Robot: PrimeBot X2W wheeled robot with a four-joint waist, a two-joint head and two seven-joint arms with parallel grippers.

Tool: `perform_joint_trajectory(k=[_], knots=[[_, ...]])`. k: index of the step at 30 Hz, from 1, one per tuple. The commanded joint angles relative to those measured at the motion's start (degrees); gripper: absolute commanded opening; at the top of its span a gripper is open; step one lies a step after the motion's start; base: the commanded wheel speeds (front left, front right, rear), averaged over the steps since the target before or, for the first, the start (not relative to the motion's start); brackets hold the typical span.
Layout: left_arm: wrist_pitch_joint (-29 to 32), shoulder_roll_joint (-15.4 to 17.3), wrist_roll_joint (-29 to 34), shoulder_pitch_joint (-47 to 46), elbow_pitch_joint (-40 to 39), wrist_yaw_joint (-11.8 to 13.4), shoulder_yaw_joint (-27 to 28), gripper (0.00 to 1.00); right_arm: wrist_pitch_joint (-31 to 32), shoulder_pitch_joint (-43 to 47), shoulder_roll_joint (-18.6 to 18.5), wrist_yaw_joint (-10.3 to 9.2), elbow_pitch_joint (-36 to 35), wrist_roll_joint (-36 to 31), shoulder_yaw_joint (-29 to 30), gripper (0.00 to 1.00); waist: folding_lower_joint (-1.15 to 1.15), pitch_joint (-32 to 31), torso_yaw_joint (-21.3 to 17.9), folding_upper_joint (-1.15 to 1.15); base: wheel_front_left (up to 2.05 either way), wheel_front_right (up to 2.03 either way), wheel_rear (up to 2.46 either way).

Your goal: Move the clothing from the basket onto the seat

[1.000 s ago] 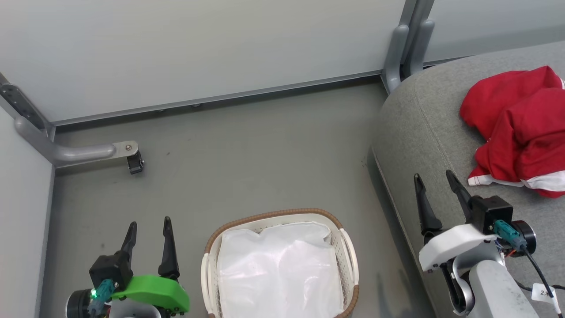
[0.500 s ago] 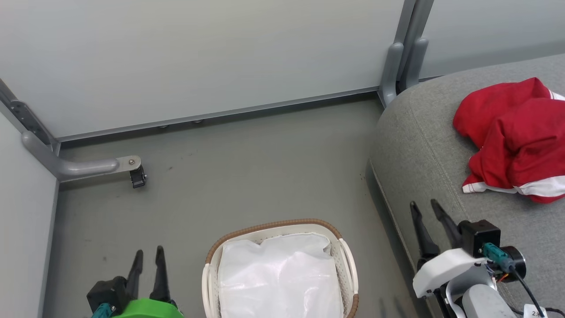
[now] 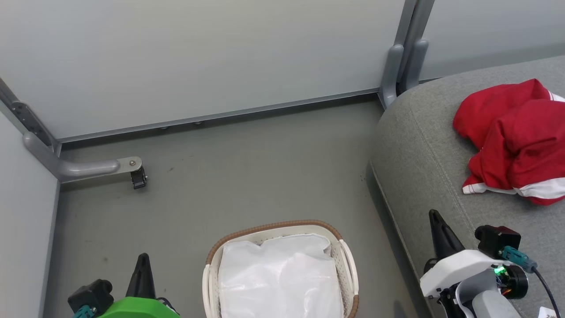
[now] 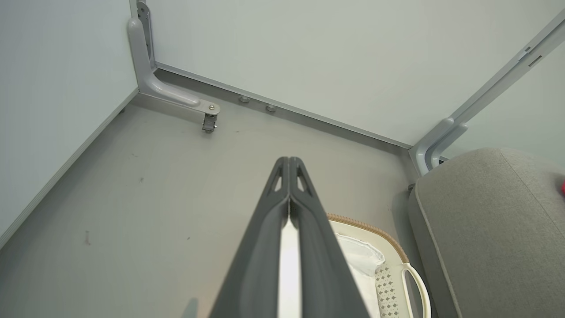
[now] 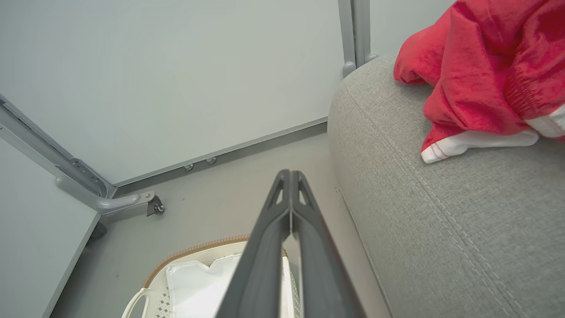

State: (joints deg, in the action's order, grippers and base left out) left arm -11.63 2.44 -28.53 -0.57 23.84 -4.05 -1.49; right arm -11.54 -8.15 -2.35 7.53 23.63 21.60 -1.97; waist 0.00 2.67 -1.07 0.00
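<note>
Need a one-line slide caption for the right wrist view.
Right pincer shut and empty; red clothing on the grey seat, white-lined basket on the floor beside it.

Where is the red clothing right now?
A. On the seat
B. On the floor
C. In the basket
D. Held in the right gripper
A: the clothing lies bunched on the seat, apart from both grippers, and the basket shows its white liner with no red in it.
</note>
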Motion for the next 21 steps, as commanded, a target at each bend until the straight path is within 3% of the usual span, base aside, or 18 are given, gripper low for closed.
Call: perform_joint_trajectory(k=[1, 21], knots=[[0.5, 0.2, -2.3, -1.2, -1.3, -0.3, 0.5, 0.0, 0.6, -0.4, -0.2, -0.01, -1.3, 2.7, 0.5, 0.0, 0.0, 0.0, 0.0, 0.0, 0.0, 0.0, 0.0], [5.2, 0.3, -18.7, -2.5, -3.7, -1.1, 2.5, 0.0, 5.2, 0.2, -0.3, -0.02, -3.7, 20.9, 2.6, 0.0, 0.0, -0.5, 0.2, 0.0, 0.0, 0.0, 0.0]])
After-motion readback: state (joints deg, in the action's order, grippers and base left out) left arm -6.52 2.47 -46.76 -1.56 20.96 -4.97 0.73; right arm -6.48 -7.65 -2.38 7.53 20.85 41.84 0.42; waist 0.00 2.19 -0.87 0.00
